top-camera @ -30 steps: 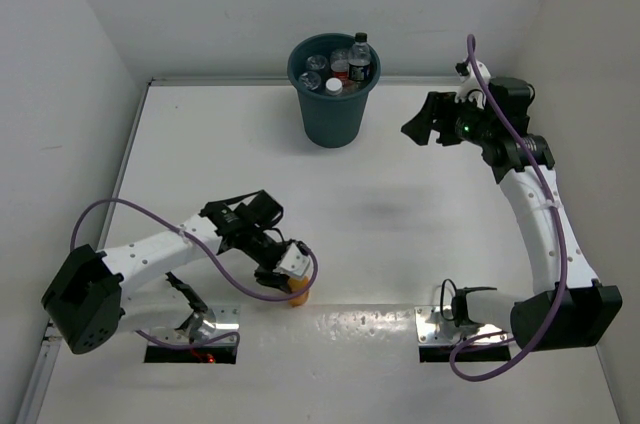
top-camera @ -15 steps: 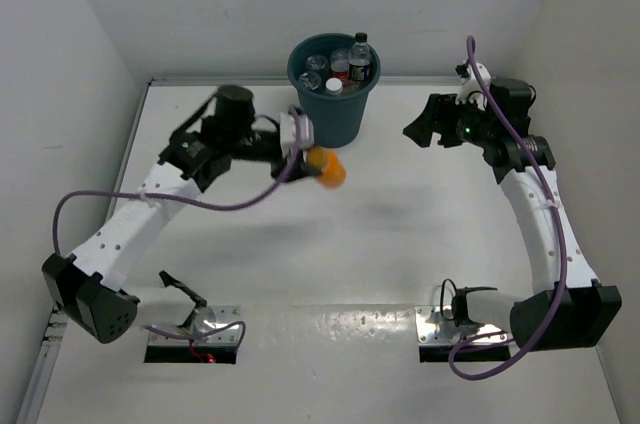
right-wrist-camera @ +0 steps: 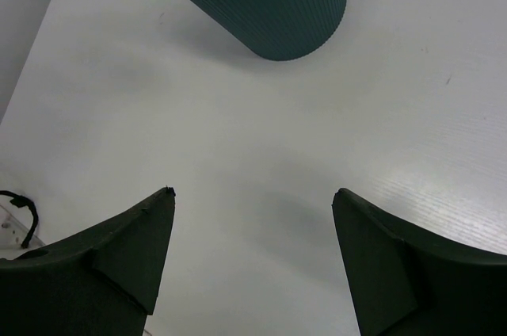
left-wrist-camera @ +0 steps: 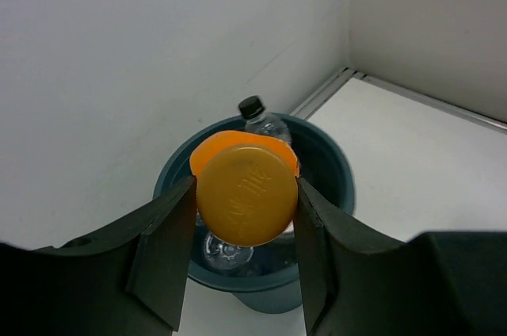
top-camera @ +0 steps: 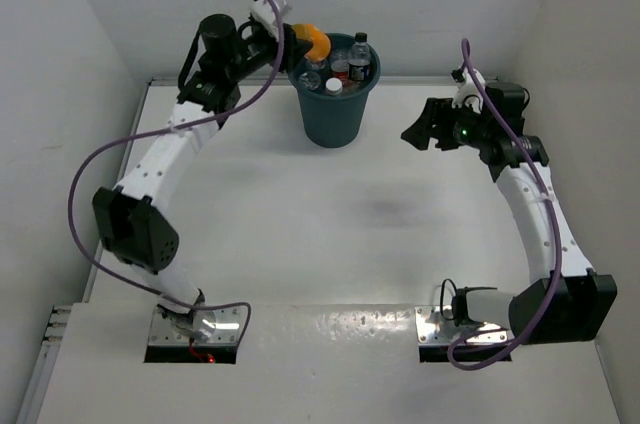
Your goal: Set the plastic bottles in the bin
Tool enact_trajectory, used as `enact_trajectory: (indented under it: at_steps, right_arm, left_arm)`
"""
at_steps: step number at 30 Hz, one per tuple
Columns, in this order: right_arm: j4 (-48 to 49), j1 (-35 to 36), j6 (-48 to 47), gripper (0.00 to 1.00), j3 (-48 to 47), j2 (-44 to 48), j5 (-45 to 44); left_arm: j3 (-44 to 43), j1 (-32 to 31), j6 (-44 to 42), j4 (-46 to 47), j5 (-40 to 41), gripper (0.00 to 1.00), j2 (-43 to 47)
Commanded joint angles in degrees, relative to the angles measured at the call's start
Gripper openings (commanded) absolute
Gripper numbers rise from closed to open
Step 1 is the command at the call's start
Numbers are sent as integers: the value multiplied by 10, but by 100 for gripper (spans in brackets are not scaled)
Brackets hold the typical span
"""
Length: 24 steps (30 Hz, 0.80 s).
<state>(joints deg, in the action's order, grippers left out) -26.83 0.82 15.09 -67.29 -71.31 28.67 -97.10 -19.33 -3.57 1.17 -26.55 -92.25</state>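
Observation:
My left gripper [top-camera: 297,44] is shut on the stubby orange bottle [top-camera: 314,42] and holds it in the air over the left rim of the dark teal bin [top-camera: 333,116]. In the left wrist view the orange bottle [left-wrist-camera: 246,192] sits between my fingers [left-wrist-camera: 168,249], right above the bin [left-wrist-camera: 329,163]. Several clear bottles [top-camera: 345,66] lie inside the bin, one with a black cap [left-wrist-camera: 251,106]. My right gripper [top-camera: 420,126] is open and empty, above the table to the right of the bin [right-wrist-camera: 269,3].
The bin stands at the back of the white table [top-camera: 340,234], close to the back wall. Walls close in the left and right sides. Two metal mounting plates [top-camera: 455,324] sit at the near edge.
My left arm has lifted the orange bottle from the near table edge, carried it up and back, and now holds it over the bin. The right arm has barely moved.

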Motion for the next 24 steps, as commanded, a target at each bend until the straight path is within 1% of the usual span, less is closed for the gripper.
enact_trajectory:
  at_steps: [1, 2, 5, 7, 9, 15, 16, 21, 23, 24]
  right_arm:
    - [25, -4, -1, 79, 3, -6, 14]
    - [26, -2, -2, 79, 4, -7, 13]
    - [27, -6, -4, 79, 11, -7, 16]
    - [30, -6, -2, 79, 20, -6, 17]
    - [32, -6, -1, 79, 24, -8, 20]
    - [32, -6, 1, 79, 33, -11, 29]
    - [32, -23, 2, 79, 36, -7, 30]
    - [39, -25, 10, 79, 40, -9, 36]
    - [43, -24, 13, 79, 41, -8, 36]
    - [41, -25, 12, 79, 40, -8, 34]
  left_arm:
    - [-48, 9, 45, 73, 28, 0, -54]
    - [-59, 9, 45, 78, 37, 0, -80]
    - [-86, 15, 65, 93, 19, 0, -123]
    - [-86, 21, 88, 124, -22, 0, -139]
    - [-86, 26, 95, 145, -22, 0, -158]
    - [-105, 32, 108, 151, -43, 0, -205]
    - [-110, 32, 108, 151, -58, 0, -210]
    - [-110, 32, 113, 156, -88, 0, -233]
    - [-104, 32, 113, 137, -95, 0, -240]
    - [-104, 32, 113, 132, -100, 2, -240]
